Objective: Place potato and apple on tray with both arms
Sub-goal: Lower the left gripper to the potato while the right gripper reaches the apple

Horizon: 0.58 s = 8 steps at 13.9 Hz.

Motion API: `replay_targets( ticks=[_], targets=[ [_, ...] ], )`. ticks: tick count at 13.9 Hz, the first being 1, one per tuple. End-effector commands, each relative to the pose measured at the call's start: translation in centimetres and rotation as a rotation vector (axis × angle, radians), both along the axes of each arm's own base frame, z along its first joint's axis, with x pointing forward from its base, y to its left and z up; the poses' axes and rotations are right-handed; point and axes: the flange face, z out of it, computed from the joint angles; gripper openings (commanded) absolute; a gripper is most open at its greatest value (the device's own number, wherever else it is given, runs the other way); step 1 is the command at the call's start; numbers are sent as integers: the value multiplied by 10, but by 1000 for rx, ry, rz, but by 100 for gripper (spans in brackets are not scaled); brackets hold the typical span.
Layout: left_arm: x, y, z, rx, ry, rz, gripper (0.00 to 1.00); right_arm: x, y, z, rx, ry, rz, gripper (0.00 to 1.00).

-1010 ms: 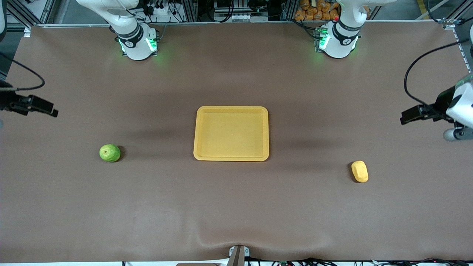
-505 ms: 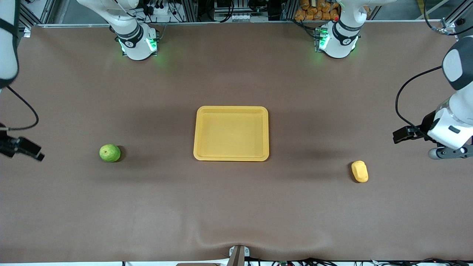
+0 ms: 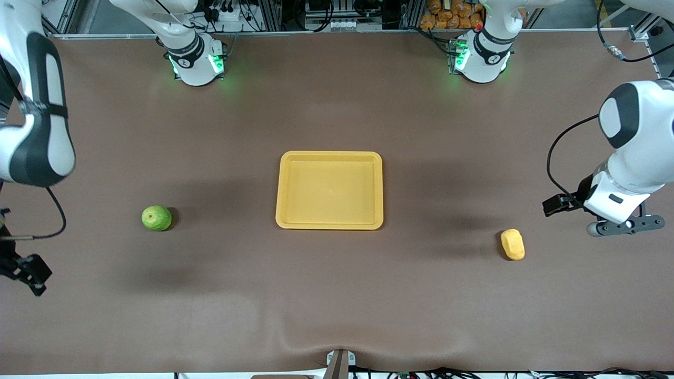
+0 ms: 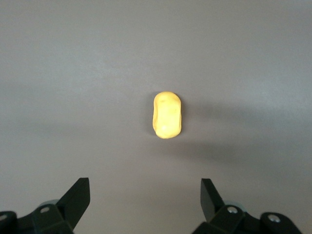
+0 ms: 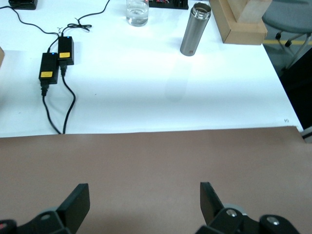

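Note:
The yellow tray (image 3: 287,184) lies empty at the middle of the table. The green apple (image 3: 156,218) sits on the cloth toward the right arm's end. The yellow-orange potato (image 3: 513,244) lies toward the left arm's end and also shows in the left wrist view (image 4: 167,115). My left gripper (image 3: 625,226) hangs open and empty over the cloth beside the potato, nearer the table's end; its open fingers frame the potato in the left wrist view (image 4: 144,195). My right gripper (image 5: 144,197) is open and empty over the table's edge, apart from the apple.
The brown cloth (image 3: 337,295) has a ridge at its front edge. In the right wrist view a white surface adjoins the cloth and holds a steel flask (image 5: 195,29), a glass (image 5: 137,12), two power adapters with cables (image 5: 53,58) and a wooden box (image 5: 241,19).
Both arms have swung down the ends of the table toward the front camera. The left hand has come closer to the potato. The apple, potato and tray have not moved.

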Motion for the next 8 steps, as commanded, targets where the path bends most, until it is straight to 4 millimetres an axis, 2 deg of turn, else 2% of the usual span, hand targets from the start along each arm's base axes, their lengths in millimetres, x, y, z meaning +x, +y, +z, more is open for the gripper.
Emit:
replay_targets(
  ticks=[1,3,4,8],
  targets=[
    [9,-2,-29,12,-11,17,100,9,3,-5,-19,33,1,100],
    [17,-2,-57,8,-19,29,100,1,24,-26,-1,180,5,100],
    [20,-3,-75,2,-17,49,100,0,32,-32,5,200,11,100],
    [27,-11,-117,-16,-38,176,100,-4,43,-56,54,261,-65,100]
  ],
)
